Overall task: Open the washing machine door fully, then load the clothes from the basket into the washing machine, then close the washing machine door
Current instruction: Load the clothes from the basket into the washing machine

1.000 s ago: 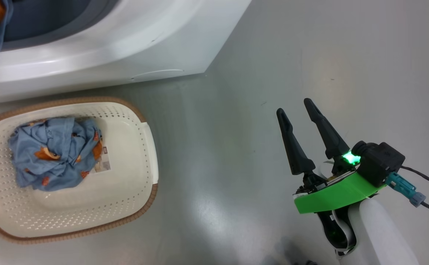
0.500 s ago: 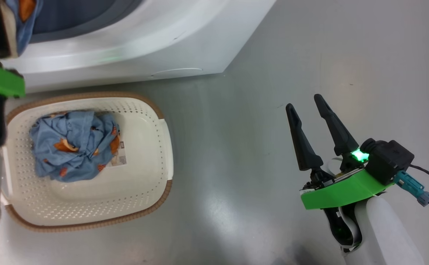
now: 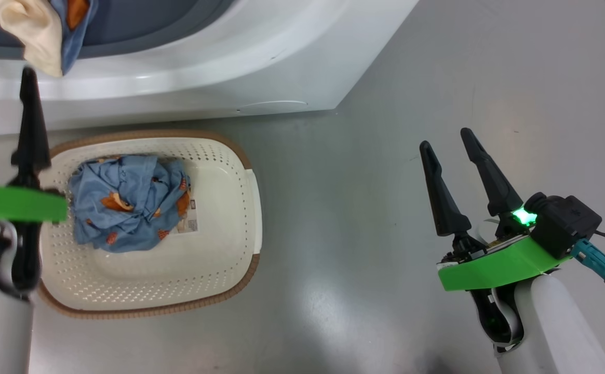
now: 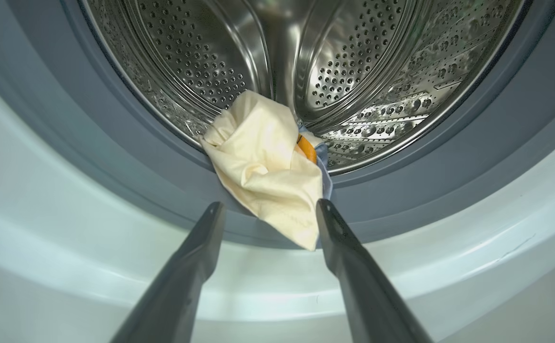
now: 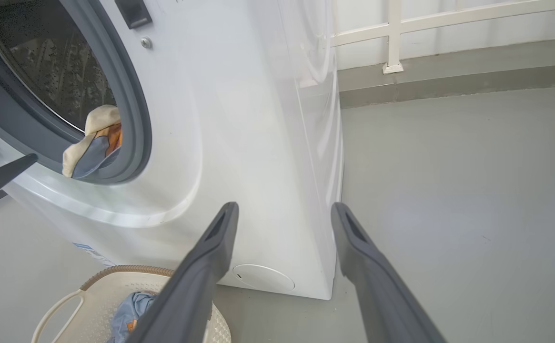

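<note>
The washing machine (image 3: pixel 188 78) stands with its opening bare; the washing machine door is out of view. One piece of the clothes (image 4: pixel 267 171), cream with blue and orange, hangs from the steel drum (image 4: pixel 353 62) over the grey gasket (image 4: pixel 115 157). It also shows at the head view's top left, the hanging piece (image 3: pixel 37 31). My left gripper (image 4: pixel 270 206) is open just in front of that piece, holding nothing. A light blue bundle of clothes (image 3: pixel 125 202) lies in the basket (image 3: pixel 229 218). My right gripper (image 3: pixel 446 139) is open over the floor to the right.
The basket sits on the grey floor (image 3: pixel 359 208) right against the machine's front. A round cover (image 5: pixel 263 277) marks the machine's lower right front. Behind the machine run a white railing (image 5: pixel 391 33) and a raised kerb (image 5: pixel 449 81).
The head camera has turned, so the whole scene slid right. My left gripper has drawn back from the drum opening, leaving the cream and blue piece draped over the gasket. The right arm holds still.
</note>
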Controlling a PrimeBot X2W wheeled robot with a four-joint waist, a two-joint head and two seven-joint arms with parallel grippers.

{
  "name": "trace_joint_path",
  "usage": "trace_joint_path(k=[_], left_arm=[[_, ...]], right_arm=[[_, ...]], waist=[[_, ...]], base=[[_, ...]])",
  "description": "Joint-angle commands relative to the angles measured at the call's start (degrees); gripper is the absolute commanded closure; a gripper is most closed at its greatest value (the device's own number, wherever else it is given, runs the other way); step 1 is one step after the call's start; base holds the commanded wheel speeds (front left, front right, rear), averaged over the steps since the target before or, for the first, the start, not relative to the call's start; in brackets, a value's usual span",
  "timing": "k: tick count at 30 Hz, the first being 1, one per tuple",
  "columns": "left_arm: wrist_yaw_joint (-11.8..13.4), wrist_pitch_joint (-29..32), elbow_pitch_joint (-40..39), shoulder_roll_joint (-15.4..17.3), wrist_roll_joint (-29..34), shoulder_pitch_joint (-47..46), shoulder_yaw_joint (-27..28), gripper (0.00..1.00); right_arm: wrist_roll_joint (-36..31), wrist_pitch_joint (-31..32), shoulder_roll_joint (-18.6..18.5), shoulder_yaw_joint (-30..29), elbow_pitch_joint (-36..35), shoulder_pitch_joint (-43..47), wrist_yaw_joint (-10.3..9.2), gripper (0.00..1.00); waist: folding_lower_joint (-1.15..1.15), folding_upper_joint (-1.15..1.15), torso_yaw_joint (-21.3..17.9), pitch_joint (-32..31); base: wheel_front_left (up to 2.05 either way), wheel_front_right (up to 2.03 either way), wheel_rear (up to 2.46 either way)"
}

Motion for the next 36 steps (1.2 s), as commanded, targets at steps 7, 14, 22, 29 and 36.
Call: trace_joint_path(k=[7, 14, 22, 29, 36], left_arm=[[-0.17, -0.29, -10.39, 1.56, 1.55, 11.55, 4.78, 0.0], [-0.17, -0.29, -15.85, 0.49, 2.27, 18.74, 7.29, 0.0], [-0.17, -0.29, -16.95, 0.12, 2.58, 20.1, 8.12, 0.0], [-0.17, -0.29, -16.1, 0.15, 2.38, 19.41, 8.24, 0.0], [-0.17, -0.29, -13.82, 0.99, 2.07, 15.85, 6.42, 0.0]], right_arm=[[-0.31, -0.27, -0.72, 0.68, -1.47, 2.05, 0.09, 0.0], [-0.16, -0.27, -1.1, 0.67, -1.38, 2.29, 0.09, 0.0], [-0.04, -0.27, -1.24, 0.81, -1.24, 2.2, 0.09, 0.0], [0.08, -0.27, -1.22, 0.93, -1.18, 2.27, 0.09, 0.0], [0.06, -0.27, -1.07, 1.14, -1.12, 2.02, 0.09, 0.0]], waist=[[0.0, 0.0, 0.72, -1.14], [0.0, 0.0, 0.94, -1.53], [0.0, 0.0, 0.91, -1.76], [0.0, 0.0, 0.9, -1.96], [0.0, 0.0, 1.07, -1.78]], base=[[0.0, 0.0, 0.0], [0.0, 0.0, 0.0], [0.0, 0.0, 0.0], [0.0, 0.0, 0.0], [0.0, 0.0, 0.0]])
